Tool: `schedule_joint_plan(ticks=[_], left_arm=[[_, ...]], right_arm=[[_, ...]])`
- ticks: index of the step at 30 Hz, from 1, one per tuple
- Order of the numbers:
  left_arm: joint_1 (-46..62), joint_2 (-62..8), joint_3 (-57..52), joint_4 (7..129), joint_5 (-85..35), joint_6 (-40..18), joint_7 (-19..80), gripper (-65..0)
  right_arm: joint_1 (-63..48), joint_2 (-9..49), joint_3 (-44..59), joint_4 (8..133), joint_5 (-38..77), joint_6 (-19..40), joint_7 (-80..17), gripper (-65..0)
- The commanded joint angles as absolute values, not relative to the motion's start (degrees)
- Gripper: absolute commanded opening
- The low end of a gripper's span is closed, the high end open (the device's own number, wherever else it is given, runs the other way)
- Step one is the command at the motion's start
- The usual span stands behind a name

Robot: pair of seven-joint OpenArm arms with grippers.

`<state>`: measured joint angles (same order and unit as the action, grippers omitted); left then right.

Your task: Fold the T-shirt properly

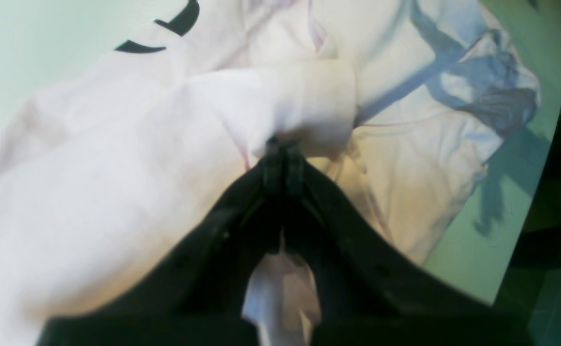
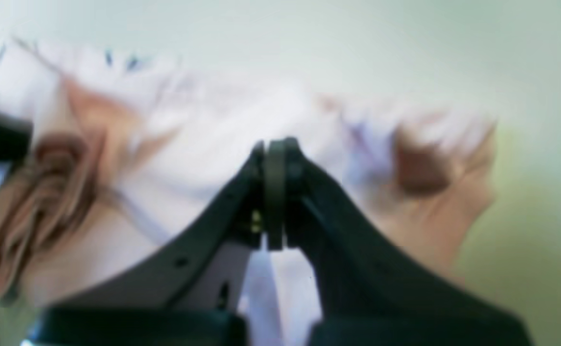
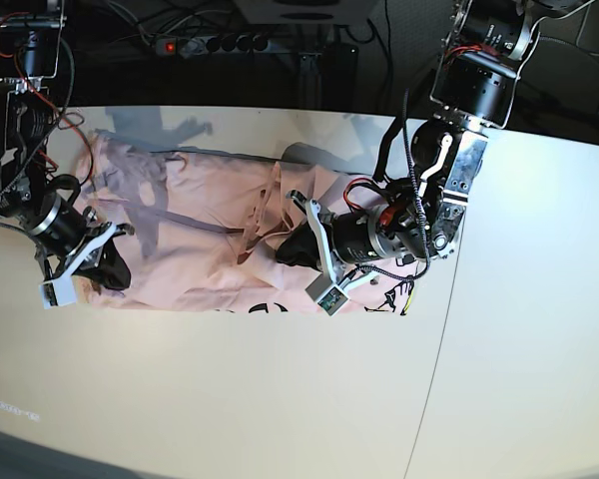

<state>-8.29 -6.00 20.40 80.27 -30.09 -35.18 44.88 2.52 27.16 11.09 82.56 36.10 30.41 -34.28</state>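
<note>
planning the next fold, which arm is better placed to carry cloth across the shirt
Left, tentatively. Its claw is shut on a raised fold at the middle of the pale pink cotton T-shirt. The right claw is shut empty above the cloth.

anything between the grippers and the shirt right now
Nothing visible does. The left gripper is shut on a fold of the T-shirt, and the right gripper is shut above the cloth near its other end. Only the shirt lies on the table around them.

The black left gripper has its jaws pressed together, pinching pale cloth. The black right gripper is likewise clamped tight. Both arms are raised above the table.
</note>
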Motion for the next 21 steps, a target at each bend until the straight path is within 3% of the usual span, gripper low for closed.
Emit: schedule_joint_plan(ticks=[1,9,21], left_arm=[[-9.50,-5.74,20.29,81.12,-30.96,-36.27,44.40,-65.0],[-9.52,-5.74,20.29,81.12,-30.92,-36.27,44.60,-65.0],[-9.54,-5.74,20.29,81.12,-30.92,-36.27,44.51,-65.0]], right_arm=[[4.99,27.49,11.57,81.82,36.56,33.01,-32.91,-65.0],[13.54,26.61,11.60,69.34,32.38,33.01,-31.57,-65.0],[13.80,26.50,11.60,58.00,29.36,33.01,-25.43,-65.0]])
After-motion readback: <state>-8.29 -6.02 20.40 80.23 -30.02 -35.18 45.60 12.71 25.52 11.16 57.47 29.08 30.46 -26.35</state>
